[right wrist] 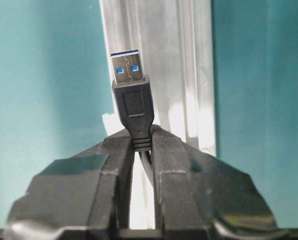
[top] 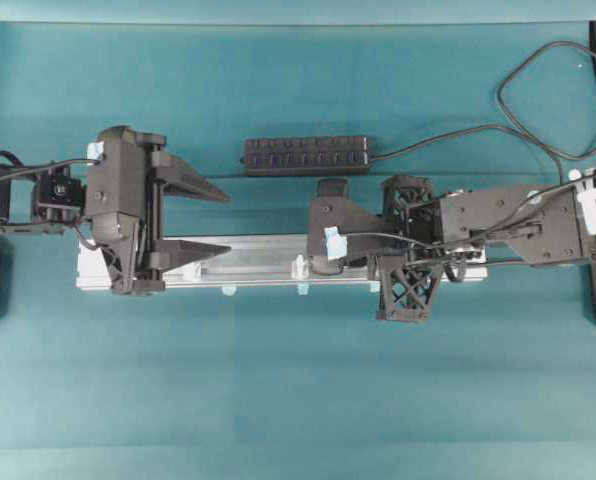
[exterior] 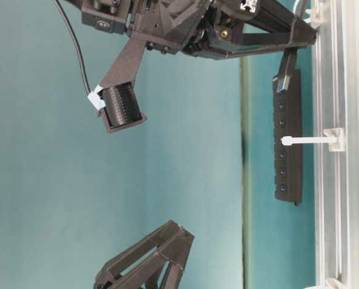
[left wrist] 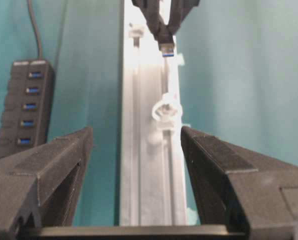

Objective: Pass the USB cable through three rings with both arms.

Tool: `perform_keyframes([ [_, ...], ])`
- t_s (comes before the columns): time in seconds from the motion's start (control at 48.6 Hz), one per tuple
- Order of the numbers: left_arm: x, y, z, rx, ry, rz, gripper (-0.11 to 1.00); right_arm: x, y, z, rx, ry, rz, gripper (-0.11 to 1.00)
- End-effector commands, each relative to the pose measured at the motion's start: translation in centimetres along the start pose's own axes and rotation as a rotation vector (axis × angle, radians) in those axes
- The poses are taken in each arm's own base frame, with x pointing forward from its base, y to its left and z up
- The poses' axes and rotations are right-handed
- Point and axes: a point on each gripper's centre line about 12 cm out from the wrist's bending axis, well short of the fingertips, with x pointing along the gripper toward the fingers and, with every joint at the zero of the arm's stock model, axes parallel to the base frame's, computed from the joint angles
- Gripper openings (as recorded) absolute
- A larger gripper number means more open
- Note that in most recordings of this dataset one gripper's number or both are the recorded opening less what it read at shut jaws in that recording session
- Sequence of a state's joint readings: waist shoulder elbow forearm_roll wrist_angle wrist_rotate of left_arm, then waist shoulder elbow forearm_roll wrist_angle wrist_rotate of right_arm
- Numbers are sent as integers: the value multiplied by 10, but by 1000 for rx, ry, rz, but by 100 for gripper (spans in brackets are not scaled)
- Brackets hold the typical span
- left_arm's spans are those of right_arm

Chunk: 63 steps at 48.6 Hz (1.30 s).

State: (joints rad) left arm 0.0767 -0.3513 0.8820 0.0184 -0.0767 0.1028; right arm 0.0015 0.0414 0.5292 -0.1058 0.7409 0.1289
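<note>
A teal worktop (top: 278,400) fills every view, and nothing of the room beyond it shows except dark frame posts at the side edges. Along its middle lies the silver aluminium rail (top: 258,262) carrying the white rings (top: 299,268), with a black multi-port hub (top: 306,155) lying beside it. The left end effector (top: 210,218) hovers over the left end of the rail, its jaws spread wide and empty, the near ring (left wrist: 165,111) framed between them. The right end effector (right wrist: 141,145) is clamped on the USB cable (right wrist: 133,100) just behind its plug, which juts forward above the rail, pointing towards the left arm. Judging from this, the threading is at an early stage: the plug appears to sit short of the middle ring, and whether any ring has been passed cannot be told; most, if not all, remain.
</note>
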Motion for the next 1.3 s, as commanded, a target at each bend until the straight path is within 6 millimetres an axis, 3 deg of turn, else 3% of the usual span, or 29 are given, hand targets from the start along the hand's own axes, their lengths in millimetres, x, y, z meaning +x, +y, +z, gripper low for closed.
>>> perform_keyframes([
  [0.0,-2,2,8,-2,-25,7,74,1,4,1,-13,1,6,-8],
  [0.247,-3,4,5,-2,-16,12,74,16,5,5,-17,0,9,-8],
  [0.473,-16,10,-2,-16,-1,30,74,25,7,14,-17,-30,14,-8],
  [0.72,-28,9,-6,-41,-17,32,74,28,7,29,-13,-62,16,-8],
  [1.275,-28,9,-7,-51,-15,31,74,26,8,46,41,-150,50,-8],
])
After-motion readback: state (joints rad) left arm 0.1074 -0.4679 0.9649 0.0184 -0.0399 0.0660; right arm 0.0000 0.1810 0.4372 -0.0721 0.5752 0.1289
